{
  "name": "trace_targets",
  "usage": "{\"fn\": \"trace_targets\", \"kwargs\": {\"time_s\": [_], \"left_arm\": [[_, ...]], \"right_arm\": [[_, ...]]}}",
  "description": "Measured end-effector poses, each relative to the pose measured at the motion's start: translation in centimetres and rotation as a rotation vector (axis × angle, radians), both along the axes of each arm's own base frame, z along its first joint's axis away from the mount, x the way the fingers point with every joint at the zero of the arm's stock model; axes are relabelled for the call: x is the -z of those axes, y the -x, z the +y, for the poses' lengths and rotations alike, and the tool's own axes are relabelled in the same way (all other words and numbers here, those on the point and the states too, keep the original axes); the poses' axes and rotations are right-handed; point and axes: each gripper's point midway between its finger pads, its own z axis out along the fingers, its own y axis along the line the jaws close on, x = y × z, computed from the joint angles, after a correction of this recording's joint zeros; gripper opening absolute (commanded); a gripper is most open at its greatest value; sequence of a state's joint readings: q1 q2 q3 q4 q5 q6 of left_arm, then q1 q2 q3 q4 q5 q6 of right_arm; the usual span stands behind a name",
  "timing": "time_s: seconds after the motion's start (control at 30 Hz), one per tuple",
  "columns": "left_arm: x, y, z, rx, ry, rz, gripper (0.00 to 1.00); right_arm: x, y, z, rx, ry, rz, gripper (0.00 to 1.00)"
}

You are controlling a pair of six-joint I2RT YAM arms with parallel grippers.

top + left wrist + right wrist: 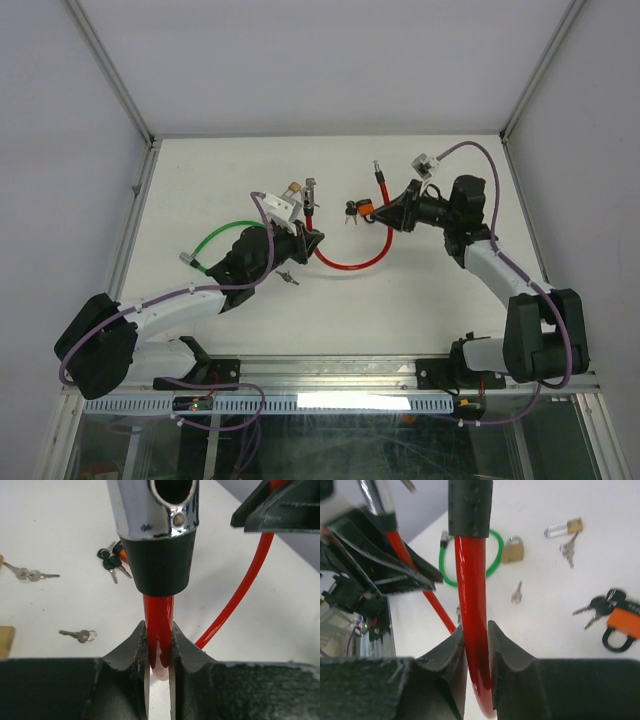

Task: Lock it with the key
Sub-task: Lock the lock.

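The left claw (159,630) is clenched on the red cable (159,610), with the chrome lock head (150,510) just beyond it. The right claw (474,630) grasps the cable below its black-sleeved end (470,507). Keys (112,562) lie on the counter (60,520) past the left claw. Best to keep the 2 grips firm and line the end up squarely with the head's hole.

No text, brand, number or sign is legible anywhere. The red cable lock with chrome barrel (145,510), top centre of the left wrist view, shows only scuffs; the brass padlock (512,550) is blurred.
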State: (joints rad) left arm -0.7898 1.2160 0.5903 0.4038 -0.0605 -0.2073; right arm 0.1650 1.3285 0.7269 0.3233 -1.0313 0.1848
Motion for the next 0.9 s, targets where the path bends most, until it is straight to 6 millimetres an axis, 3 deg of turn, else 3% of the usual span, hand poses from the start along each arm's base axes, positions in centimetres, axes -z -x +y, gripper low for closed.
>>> {"fn": "trace_targets", "kwargs": {"time_s": [0.13,0.27,0.5,0.7,0.9], "left_arm": [[0.0,0.1,0.0,-0.02,0.134,0.054,0.0],[-0.9,0.0,0.2,-0.033,0.261,0.078,0.0],[-2.3,0.0,-0.2,-0.01,0.302,0.049,0.0],[-3.8,-1.2,-0.4,0.026,0.096,-0.122,0.0],[-5.6,-3.2,-0.2,0.036,-0.108,-0.285,0.0]], "right_arm": [[-4.4,-1.2,-0.4,0.056,-0.107,-0.07,0.0],[-6.5,-1.8,-0.8,0.083,-0.184,-0.062,0.0],[-6.5,-1.1,-0.2,0.059,-0.142,-0.057,0.0],[-8.5,3.7,3.5,-0.135,-0.021,-0.173,0.0],[-5.5,6.7,4.9,-0.263,0.083,-0.127,0.0]]}}
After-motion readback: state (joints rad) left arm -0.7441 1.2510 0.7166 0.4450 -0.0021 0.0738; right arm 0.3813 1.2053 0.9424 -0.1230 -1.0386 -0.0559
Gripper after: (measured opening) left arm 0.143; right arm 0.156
